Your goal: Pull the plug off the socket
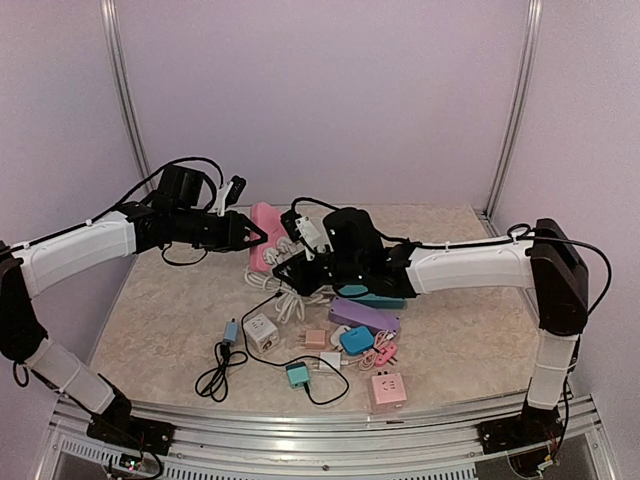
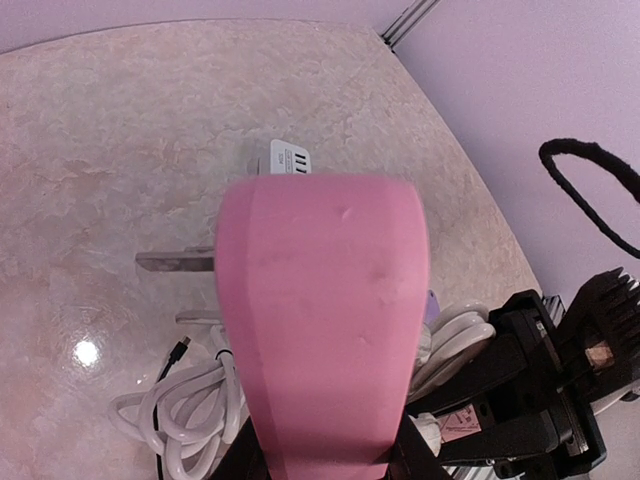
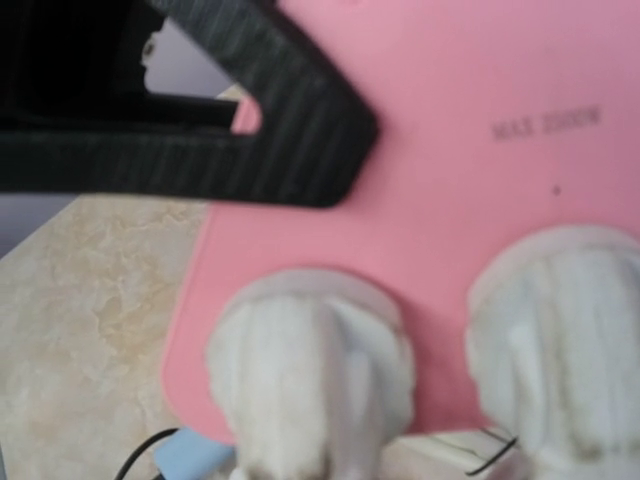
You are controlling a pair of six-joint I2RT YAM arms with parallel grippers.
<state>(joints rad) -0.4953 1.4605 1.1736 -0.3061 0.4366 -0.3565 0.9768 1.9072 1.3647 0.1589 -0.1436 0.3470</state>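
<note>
The left gripper (image 1: 256, 236) is clamped on the pink socket (image 2: 320, 320), which juts out ahead of it — the white plugs (image 3: 310, 380) seated in it lie just before the right gripper (image 1: 292, 268) (parted or closed, I cannot tell).

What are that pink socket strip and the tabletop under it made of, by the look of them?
The pink socket strip looks like moulded plastic, smooth and slightly matte: even colour, rounded edges, printed lettering. The tabletop is glossy and marble-patterned, with a bright glint; real stone or laminate, I cannot tell.
</note>
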